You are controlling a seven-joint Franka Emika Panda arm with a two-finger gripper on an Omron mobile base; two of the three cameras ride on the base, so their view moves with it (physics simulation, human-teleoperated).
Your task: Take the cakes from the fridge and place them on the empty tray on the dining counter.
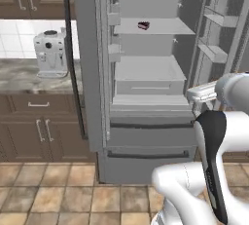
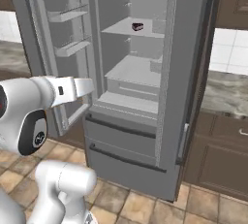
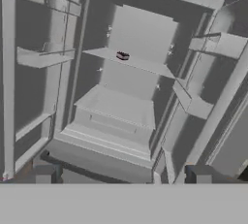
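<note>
So the fridge [image 1: 146, 136] stands with both doors open and one small dark cake [image 1: 143, 25] sits on its upper shelf; the gripper [image 3: 121, 174] is spread wide, holds nothing and is well apart from it; picking and carrying are not yet done.

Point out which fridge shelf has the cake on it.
The upper shelf, holding one small dark cake; the shelf below is bare.
</note>
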